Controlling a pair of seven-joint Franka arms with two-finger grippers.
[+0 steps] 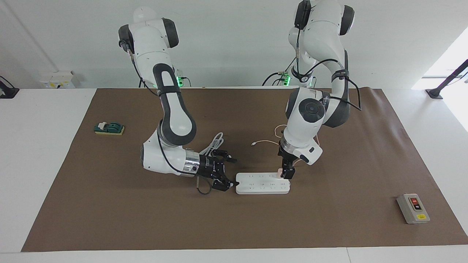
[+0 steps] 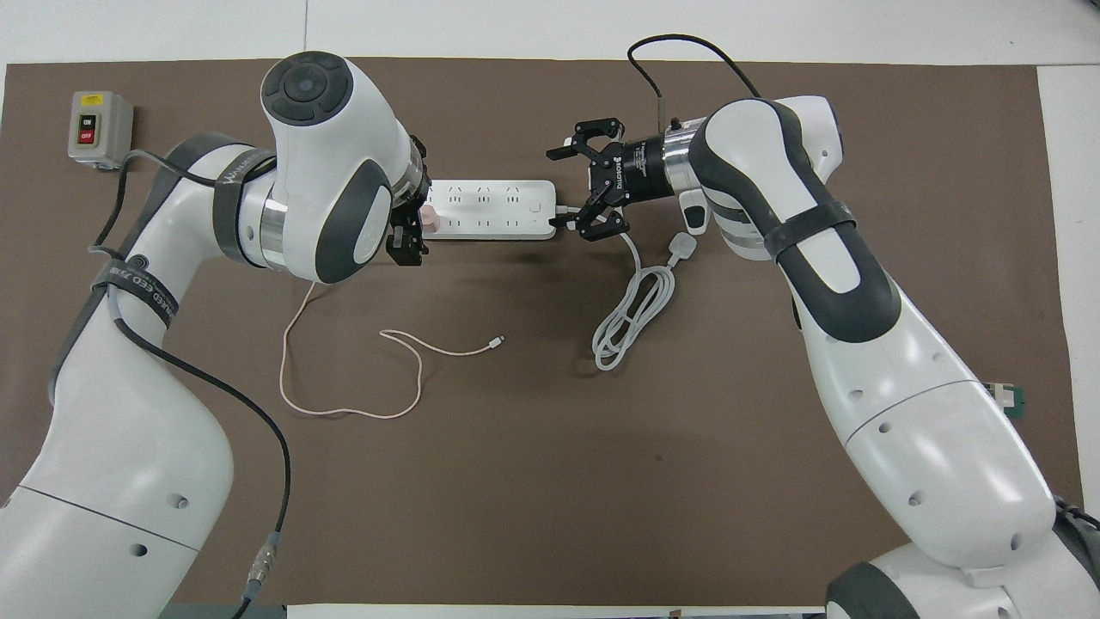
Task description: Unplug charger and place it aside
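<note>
Centrally, the left tool [image 1: 286, 171] stands upright over the end of the power strip [image 1: 262, 183] that lies toward the left arm's end of the table [image 1: 55, 109]. Its two fingers point straight down and sit to either side of the charger [image 1: 279, 171], a small pale pink cube seated in the last socket of the strip's row nearer the robots. The fingers are wide open, though only a sliver of pink shows between them.

The charger thus lies directly beneath the left tool. Its prongs are hidden in the socket and presumably point down, so the withdrawal axis is judged to be vertical. The left arm is plainly the nearer one.

From the cube, the thin pink cable [image 2: 344, 404] runs toward the robots' edge of the table, loops, and ends in a free connector near the table's middle.

The strip's long axis runs parallel to the robots' edge. At its other end the right tool [image 1: 223, 171] comes in low and horizontal, fingers spread wide. One fingertip is at the strip's end where the thick white cord [image 2: 632, 314] leaves it, and the tool holds nothing; it is likely placed to brace the strip.

A grey switch box [image 1: 413, 208] sits near the corner at the left arm's end.
</note>
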